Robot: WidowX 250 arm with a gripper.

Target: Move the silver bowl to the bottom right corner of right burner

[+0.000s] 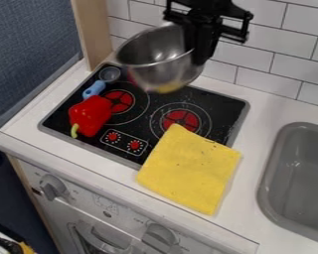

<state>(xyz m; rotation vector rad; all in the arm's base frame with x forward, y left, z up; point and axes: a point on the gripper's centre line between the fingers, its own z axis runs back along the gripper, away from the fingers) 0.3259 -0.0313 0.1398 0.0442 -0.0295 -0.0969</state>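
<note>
Silver bowl (148,59): tilted, above stovetop's (221,106) rear
Gripper (198,53): apparently pinched onto bowl's rim
Yellow cloth (188,168): partly over right burner (183,119)
Red pepper (90,115): beside blue-handled utensil (94,90)
</note>
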